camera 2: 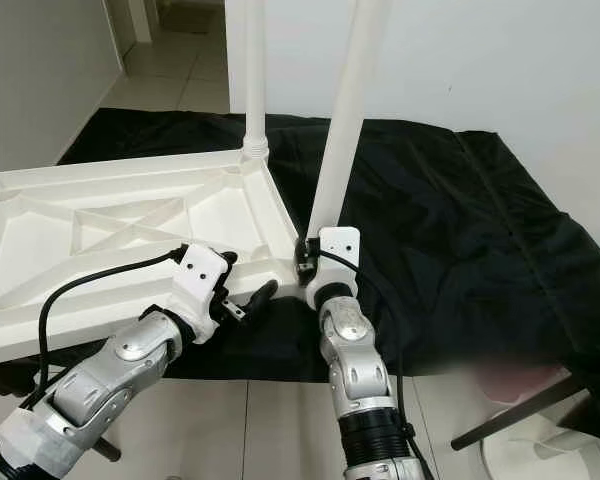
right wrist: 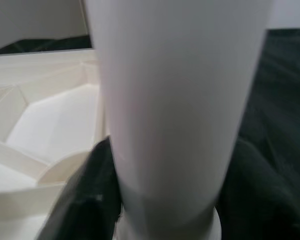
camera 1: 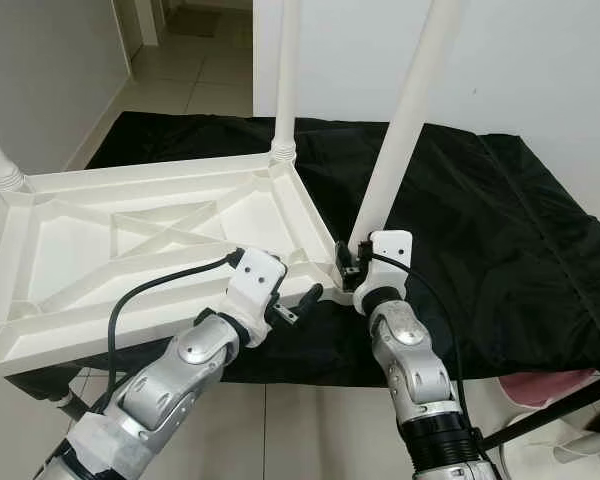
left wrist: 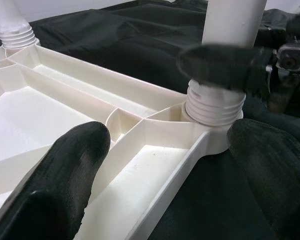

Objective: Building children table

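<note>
Nearest the robot, the left claw is spread wide, empty, straddling the near corner rim of the upturned white tabletop. Just beside it, the right claw is clamped round the base of the near table leg at that corner's socket. Beyond, another leg stands upright in the tabletop's far corner socket.
</note>
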Robot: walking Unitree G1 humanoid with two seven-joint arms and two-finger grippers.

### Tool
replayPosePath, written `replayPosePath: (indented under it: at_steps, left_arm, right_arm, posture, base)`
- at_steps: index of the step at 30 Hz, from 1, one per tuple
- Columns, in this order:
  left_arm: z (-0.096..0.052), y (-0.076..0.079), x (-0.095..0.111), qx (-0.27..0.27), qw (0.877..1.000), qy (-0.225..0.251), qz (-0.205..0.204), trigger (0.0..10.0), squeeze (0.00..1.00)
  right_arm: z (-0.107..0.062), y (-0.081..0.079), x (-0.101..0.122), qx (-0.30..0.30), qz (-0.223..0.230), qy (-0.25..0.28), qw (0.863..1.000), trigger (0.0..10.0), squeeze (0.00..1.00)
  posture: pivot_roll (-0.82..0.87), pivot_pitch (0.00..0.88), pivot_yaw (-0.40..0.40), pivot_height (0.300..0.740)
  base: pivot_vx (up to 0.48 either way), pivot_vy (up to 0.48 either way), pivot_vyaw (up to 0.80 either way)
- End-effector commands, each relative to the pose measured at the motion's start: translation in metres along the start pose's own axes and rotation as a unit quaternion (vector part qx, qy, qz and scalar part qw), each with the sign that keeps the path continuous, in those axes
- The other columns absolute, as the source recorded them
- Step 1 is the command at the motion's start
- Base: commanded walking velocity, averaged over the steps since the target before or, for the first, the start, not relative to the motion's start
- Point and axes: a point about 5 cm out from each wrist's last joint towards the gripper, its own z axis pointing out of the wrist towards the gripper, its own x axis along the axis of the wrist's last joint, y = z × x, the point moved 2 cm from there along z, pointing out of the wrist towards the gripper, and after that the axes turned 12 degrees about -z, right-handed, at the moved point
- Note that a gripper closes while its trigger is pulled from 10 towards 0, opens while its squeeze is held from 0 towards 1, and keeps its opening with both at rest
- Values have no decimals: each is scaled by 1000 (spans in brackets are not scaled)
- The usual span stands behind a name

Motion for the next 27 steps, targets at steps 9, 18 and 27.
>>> replayPosePath:
  at_steps: [9,18,27]
  left_arm:
    - [-1,15,-3,-111,994,-21,9,10000,0]
    - [-2,18,-5,-117,993,-26,6,10000,0]
    - [-6,28,-6,-152,987,-42,-10,10000,0]
  right_arm:
    - [-1,17,-10,45,-9,-15,999,10000,1000]
    - [3,26,-7,120,-25,8,992,10000,0]
    - [6,40,-5,217,-75,35,973,10000,0]
  posture:
    - [18,14,-68,740]
    - [9,16,-58,740]
    - [10,22,-57,740]
  base:
    - [0,0,0]
    - [0,0,0]
    - [0,0,0]
